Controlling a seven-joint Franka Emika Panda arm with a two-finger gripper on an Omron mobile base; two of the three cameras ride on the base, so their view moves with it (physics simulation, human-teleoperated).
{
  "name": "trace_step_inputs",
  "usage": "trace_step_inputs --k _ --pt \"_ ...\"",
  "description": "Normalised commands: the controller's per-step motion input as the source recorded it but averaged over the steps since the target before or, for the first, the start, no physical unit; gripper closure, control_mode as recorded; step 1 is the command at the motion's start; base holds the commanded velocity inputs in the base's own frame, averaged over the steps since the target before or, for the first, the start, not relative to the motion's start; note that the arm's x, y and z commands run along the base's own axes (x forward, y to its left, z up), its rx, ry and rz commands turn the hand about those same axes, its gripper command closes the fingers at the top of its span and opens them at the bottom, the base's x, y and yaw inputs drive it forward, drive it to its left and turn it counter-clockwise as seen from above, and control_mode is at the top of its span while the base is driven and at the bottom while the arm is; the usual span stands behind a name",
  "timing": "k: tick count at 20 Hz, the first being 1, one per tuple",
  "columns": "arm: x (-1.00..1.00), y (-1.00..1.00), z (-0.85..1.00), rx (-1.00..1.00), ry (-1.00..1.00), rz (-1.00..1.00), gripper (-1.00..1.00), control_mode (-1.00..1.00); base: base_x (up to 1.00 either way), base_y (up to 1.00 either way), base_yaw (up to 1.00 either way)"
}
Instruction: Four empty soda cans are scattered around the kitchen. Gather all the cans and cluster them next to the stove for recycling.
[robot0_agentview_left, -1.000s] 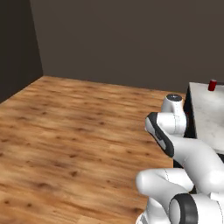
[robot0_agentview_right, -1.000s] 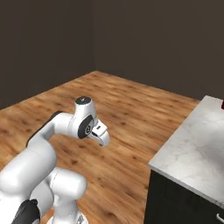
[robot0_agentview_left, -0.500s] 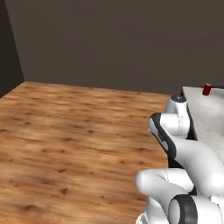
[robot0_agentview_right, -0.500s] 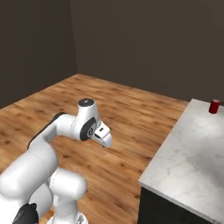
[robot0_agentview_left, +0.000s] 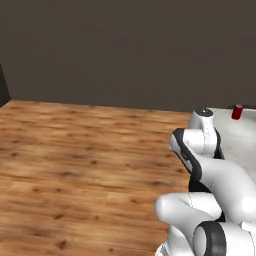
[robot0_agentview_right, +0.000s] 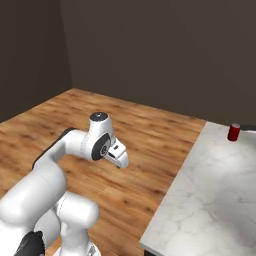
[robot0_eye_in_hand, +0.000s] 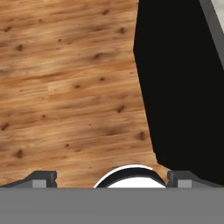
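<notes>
Down low, the gripper (robot0_eye_in_hand: 112, 178) points at the wood floor (robot0_eye_in_hand: 65, 87). Its two dark finger tips (robot0_eye_in_hand: 41, 178) stand wide apart and hold nothing. Only the very tops of the tips show, since the gripper's own grey body hides the rest. A big black block (robot0_eye_in_hand: 183, 87) sits just right of the gripper in the hand view, and it is the dark side of a counter. The counter's white marble top (robot0_agentview_right: 210, 200) runs along the right, cut off by the picture edge. One red soda can (robot0_agentview_right: 233, 132) stands upright at its far end, well apart from the gripper. A dark wall (robot0_agentview_left: 125, 50) stands behind it all.
</notes>
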Motion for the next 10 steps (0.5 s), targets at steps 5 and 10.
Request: trace_step_inputs --k 5,10 --pt "0.00 0.00 0.00 0.00 0.00 0.00 -1.00 1.00 0.66 0.28 -0.23" --pt "0.00 0.00 0.00 0.00 0.00 0.00 -1.00 1.00 0.65 0.33 -0.24"
